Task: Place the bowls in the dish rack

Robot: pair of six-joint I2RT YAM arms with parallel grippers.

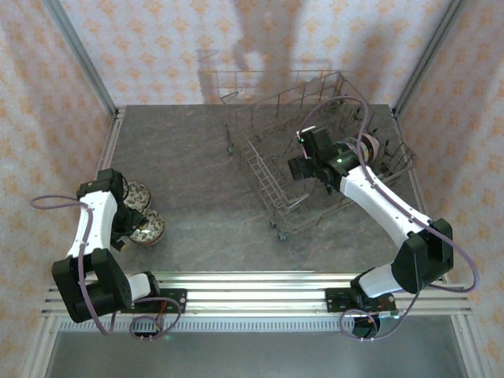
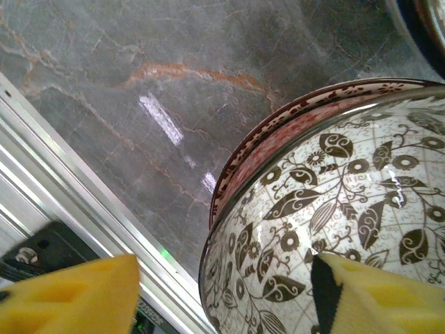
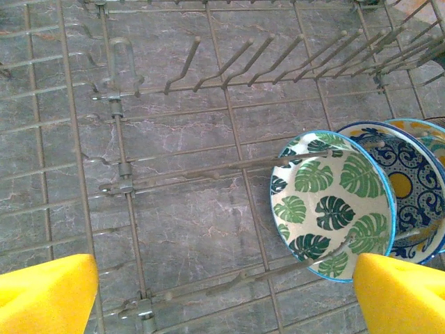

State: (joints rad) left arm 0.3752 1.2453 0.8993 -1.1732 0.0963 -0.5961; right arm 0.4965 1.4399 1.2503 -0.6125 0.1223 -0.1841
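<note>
Near, at 8 o'clock on the table: straddling the rim of a brown-leaf bowl with the left gripper, partly open, outer pad clear, nothing gripped. Nested in a pink bowl. Farther, at 2 o'clock: hovering over the dish rack with the right gripper, spread wide, empty. Inside the rack, toward 3 o'clock in the wrist view: a leaf-print bowl and a blue-white bowl, on edge among the tines.

I can read no lettering, number, label or brand from here: the brown-leaf bowl and the green-leaf bowl in the dish rack carry only painted patterns.
</note>
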